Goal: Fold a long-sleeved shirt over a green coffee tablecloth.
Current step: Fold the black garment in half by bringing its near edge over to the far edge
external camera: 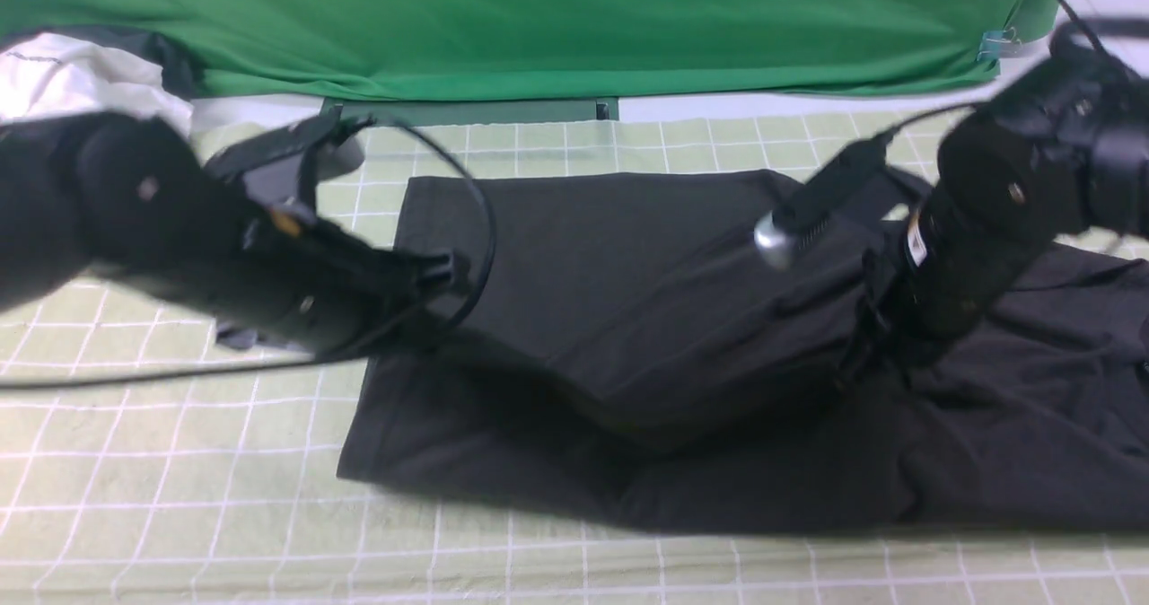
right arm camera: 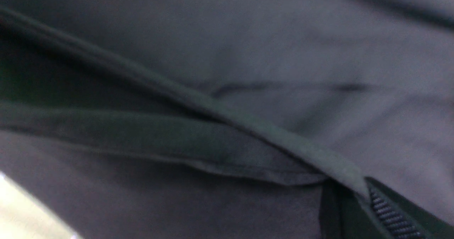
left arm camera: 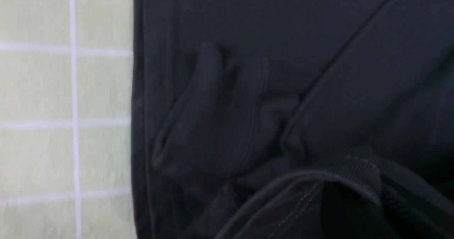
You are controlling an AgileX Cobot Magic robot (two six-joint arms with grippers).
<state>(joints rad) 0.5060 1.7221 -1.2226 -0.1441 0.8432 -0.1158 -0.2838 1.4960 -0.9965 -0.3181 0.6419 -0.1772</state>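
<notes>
Looking across my tabletop (external camera: 763, 104), I see one pale green grid tablecloth (external camera: 179, 461) spread over almost all of it. One plain green cloth (external camera: 539, 21) hangs along the far side, with one blue clip (external camera: 990, 46) at its far right corner. One white garment (external camera: 63, 75) lies at the far left. One black shirt (external camera: 646, 318) lies on the grid tablecloth, from the middle out to the right, partly folded and wrinkled. I have two grippers. My left gripper (external camera: 442, 273) is closed tight, pinching the shirt at its left edge. My right gripper (external camera: 863, 345) is closed tight too, pinching a hem on the right part.
</notes>
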